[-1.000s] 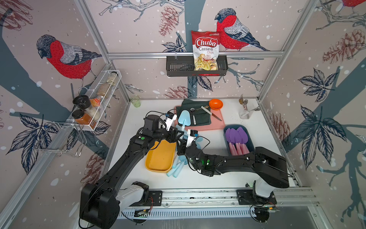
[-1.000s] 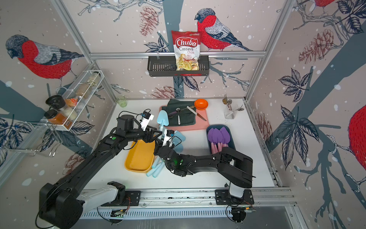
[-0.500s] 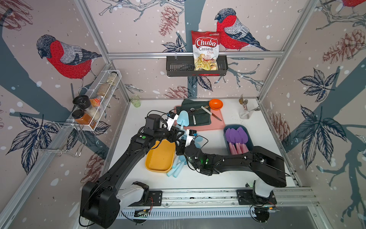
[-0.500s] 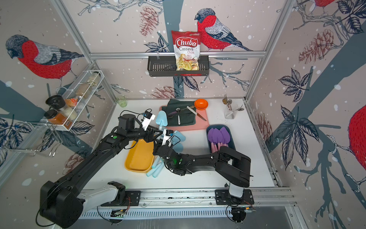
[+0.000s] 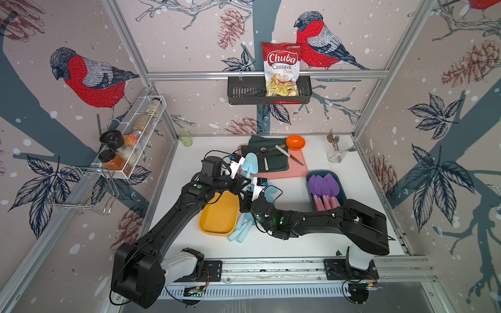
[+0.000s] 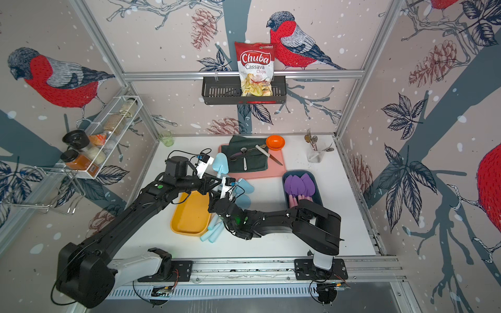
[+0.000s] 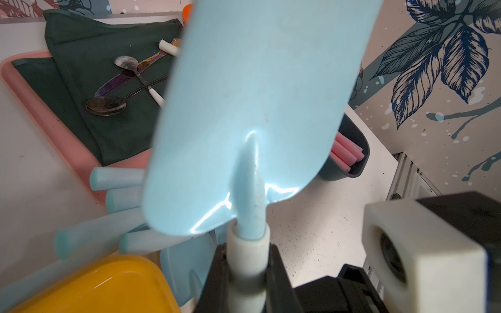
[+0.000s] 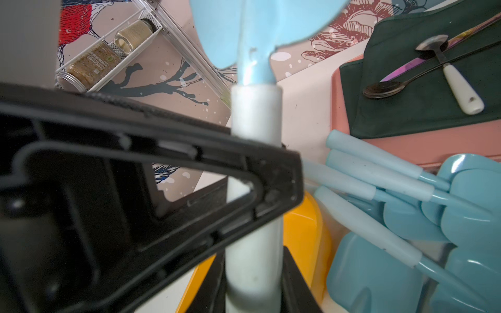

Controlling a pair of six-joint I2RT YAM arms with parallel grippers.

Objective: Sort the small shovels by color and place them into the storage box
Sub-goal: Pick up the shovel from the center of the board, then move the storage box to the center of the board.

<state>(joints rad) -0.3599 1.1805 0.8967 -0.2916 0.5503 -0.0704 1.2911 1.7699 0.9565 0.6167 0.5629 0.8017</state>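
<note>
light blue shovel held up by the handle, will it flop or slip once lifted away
The light blue shovel is probably stiff: its blade stands upright above the handle without sagging. It looks like thin moulded plastic, so likely light. The round, smooth handle sits in the left pincer, so it might twist or slide if gripped loosely.

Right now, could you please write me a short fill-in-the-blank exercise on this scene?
The raised shovel is light ___.
The shovels in the box have ___ blades.
The loose shovels lie beside the ___ tray.
Missing words: blue; purple; yellow.
</note>
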